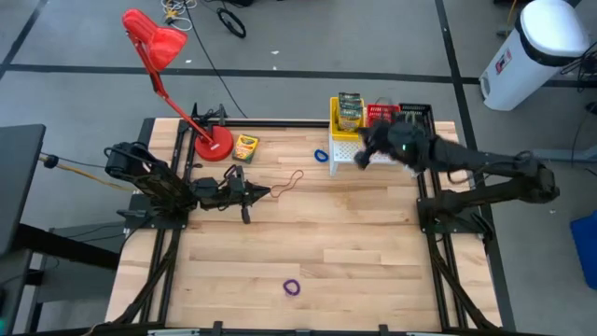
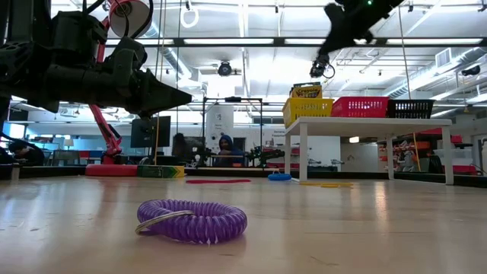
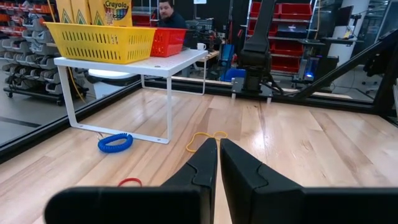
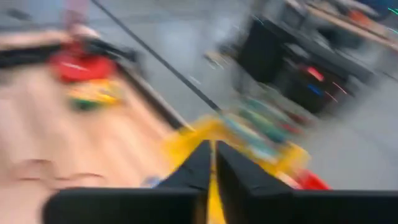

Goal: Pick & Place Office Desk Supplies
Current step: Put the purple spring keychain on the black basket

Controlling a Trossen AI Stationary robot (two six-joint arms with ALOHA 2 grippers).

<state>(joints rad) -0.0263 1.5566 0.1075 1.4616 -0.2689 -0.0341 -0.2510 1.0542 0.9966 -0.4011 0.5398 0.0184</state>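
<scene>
My right gripper hung in the air above the small white shelf table at the far right of the wooden tabletop, its fingers drawn close together with only a narrow slit between them and nothing held, as far as the smeared wrist view let me judge. Just beyond my fingertips sat the yellow plastic mesh basket with yellow-green crayon boxes standing in it; the red mesh basket and the black mesh basket stood beside it in a row. Another crayon box lay flat near the red desk lamp. My left gripper waited low on the left side, fingers nearly shut and empty, pointing toward a thin orange rubber-band loop. A blue coiled loop lay by the shelf's leg, and a purple coiled loop lay well apart, near the front edge.
</scene>
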